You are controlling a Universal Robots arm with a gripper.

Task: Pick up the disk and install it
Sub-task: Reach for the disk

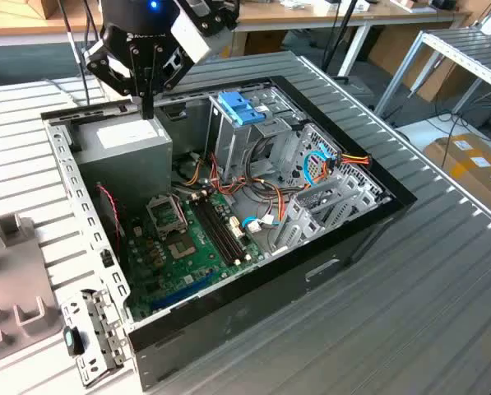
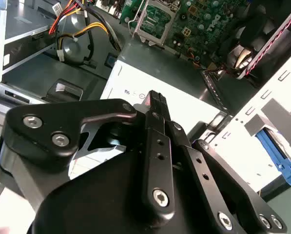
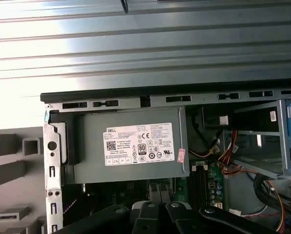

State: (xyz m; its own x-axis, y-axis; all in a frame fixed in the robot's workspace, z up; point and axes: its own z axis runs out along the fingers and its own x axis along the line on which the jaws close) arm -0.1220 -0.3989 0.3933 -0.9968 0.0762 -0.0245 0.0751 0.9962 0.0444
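Note:
The disk is at the right edge of the second wrist view, in its blue caddy. My gripper (image 1: 147, 111) hangs at the back left corner of the open computer case (image 1: 253, 304) in the exterior view. Its fingers point straight down and are shut, with nothing between them. The tips sit just above the grey metal power supply box (image 1: 134, 148) with the white sticker. In the second wrist view the closed fingers (image 2: 156, 105) stand over that white sticker (image 2: 189, 109). The box (image 3: 130, 146) lies flat below the black gripper links (image 3: 155, 217) in the first wrist view.
A light-blue plastic bracket (image 1: 241, 107) tops the metal drive cage (image 1: 266, 136) at the back of the case. The green motherboard (image 1: 187, 247) and bundles of coloured cables (image 1: 327, 160) fill the case floor. A grey fixture (image 1: 15, 280) stands outside on the exterior view's left.

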